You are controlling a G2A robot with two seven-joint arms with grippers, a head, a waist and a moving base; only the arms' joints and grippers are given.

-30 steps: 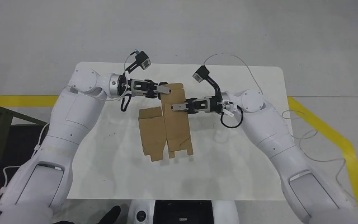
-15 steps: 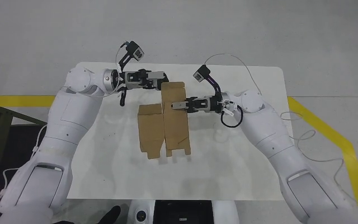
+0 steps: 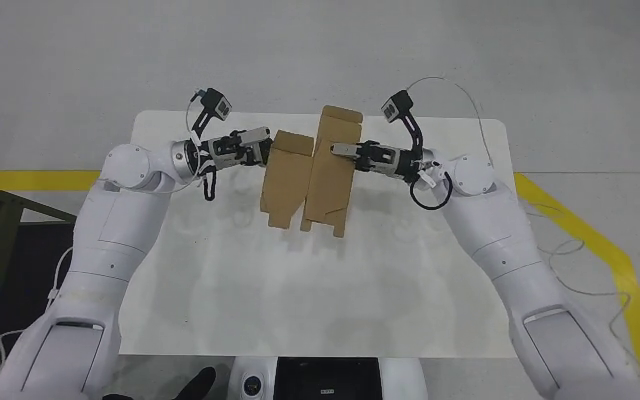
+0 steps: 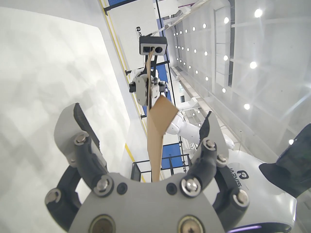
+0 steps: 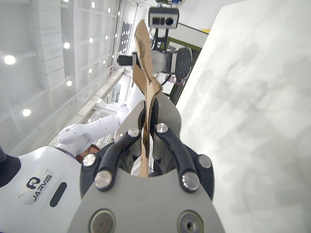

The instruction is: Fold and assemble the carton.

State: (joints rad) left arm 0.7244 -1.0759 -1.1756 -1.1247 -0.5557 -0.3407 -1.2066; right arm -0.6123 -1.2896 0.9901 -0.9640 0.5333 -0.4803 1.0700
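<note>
Right, on the top view I have the carton flattened and brown, up toward the 12 o'clock edge of the table, its broad face turned to the overhead camera. Two panels lie side by side, with flaps pointing to 12 and to 6 o'clock.

My right gripper comes in from 3 o'clock and has the 12 o'clock part of the panel on that side. In its wrist view the fingers are pressed onto the cardboard from both sides, with the sheet seen edge-on.

My left gripper sits at the carton's 9 o'clock edge. Its wrist view shows its fingers spread wide; the cardboard's edge runs between them and touches neither.

Both wrist views show a gap between cardboard and tabletop, so the carton hangs clear of the table.
</note>
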